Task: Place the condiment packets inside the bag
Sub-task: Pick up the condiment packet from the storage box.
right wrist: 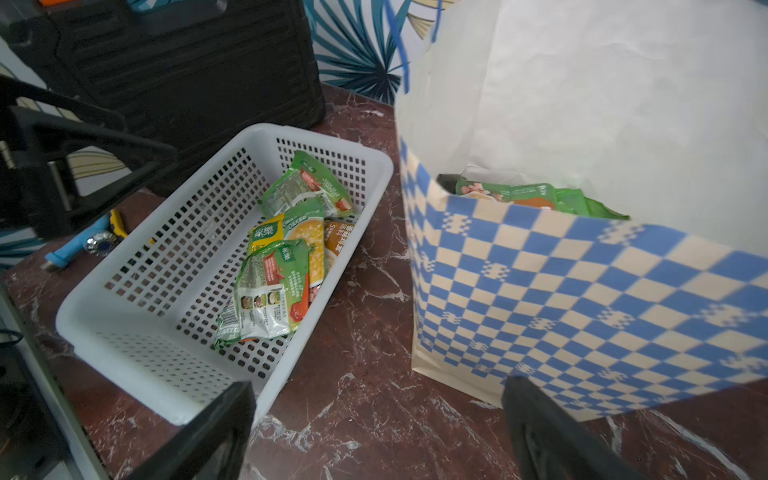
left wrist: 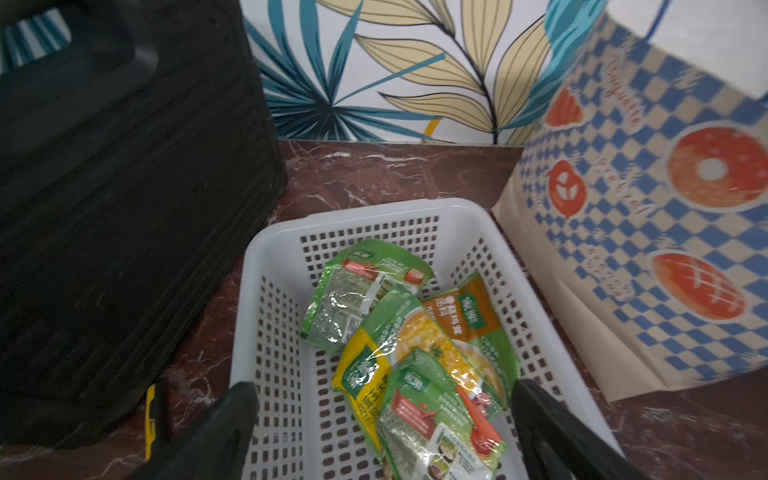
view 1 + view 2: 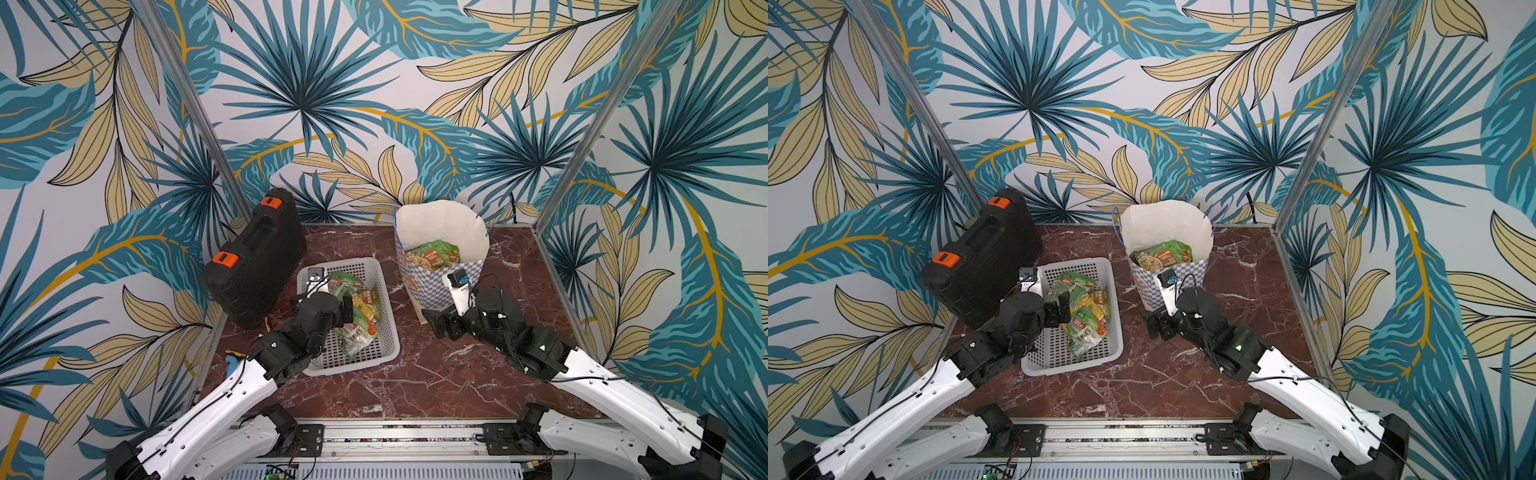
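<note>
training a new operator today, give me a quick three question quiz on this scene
1. True or false: the left gripper is shut on a packet.
2. Where do the condiment packets lie? A: only in the white basket. B: only in the bag. C: in both.
3. What stands beside the basket, on the side away from the bag?

Key
1. False: its jaws stand open above the basket.
2. C
3. The black case.

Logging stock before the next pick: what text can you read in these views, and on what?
"家樂": logo on the yellow packet in the basket.
"家樂": logo on the green packet lying on it.
Other packet print: too small.
Red script on the bag: blurred.
</note>
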